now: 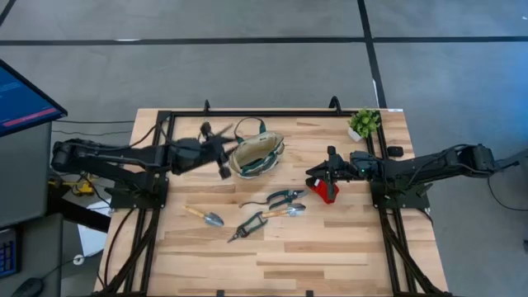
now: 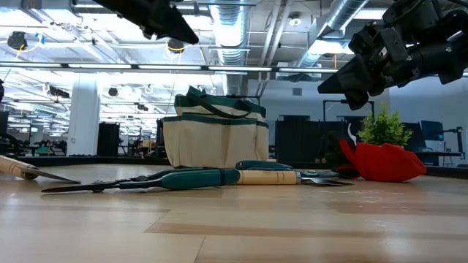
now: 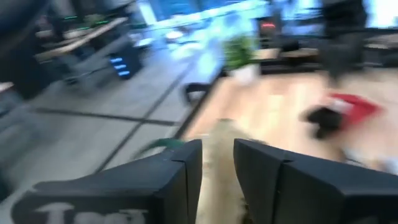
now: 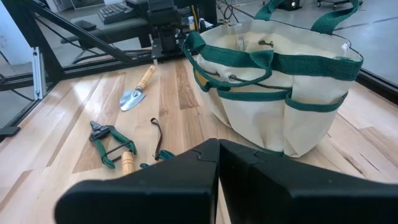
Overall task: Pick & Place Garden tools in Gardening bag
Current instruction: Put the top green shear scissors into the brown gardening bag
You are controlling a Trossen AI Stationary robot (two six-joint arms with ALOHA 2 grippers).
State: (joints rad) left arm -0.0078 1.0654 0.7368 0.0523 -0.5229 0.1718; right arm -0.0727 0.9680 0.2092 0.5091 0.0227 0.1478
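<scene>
High view: the trowel (image 1: pixel 214 219), centre-left, looks stiff and light, best gripped by its wooden handle; left gripper (image 1: pixel 223 147) jaws slightly apart, right gripper (image 1: pixel 318 176) jaws together.

Cream cloth bag (image 4: pixel 280 81), shiny metal trowel (image 4: pixel 132 98), seemingly satin pale wooden tabletop (image 1: pixel 330 239).

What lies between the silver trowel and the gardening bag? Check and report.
Nothing visible. In the high view the trowel lies on bare wood in front of the gardening bag; the pruners and clippers lie off to its side, not on that line.
</scene>
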